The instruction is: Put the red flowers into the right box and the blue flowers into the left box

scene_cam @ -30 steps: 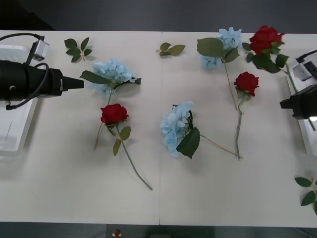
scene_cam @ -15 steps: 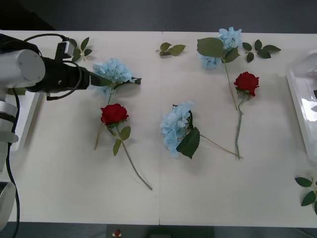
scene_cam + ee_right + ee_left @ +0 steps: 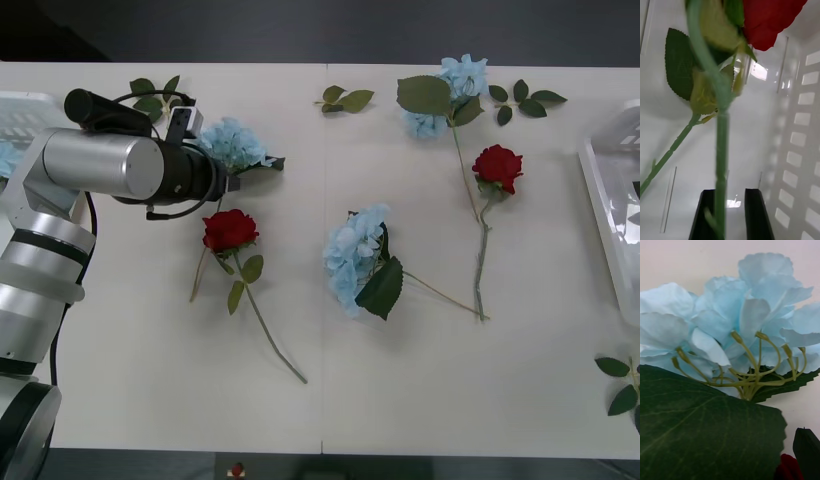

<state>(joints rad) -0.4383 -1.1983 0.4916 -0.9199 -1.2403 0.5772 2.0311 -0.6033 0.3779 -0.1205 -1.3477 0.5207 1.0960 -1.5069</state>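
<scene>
Pale cream tabletop (image 3: 330, 400) with a thin centre seam; beyond the tabletop's far edge, dark grey floor (image 3: 330, 30), evenly lit.

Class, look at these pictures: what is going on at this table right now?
A robot is sorting artificial flowers. Its left gripper is at the blue hydrangea on the table's far left, just above a red rose. The right gripper is opening to let go of another red rose's stem inside the right box. Two more hydrangeas and a rose lie on the table.
</scene>
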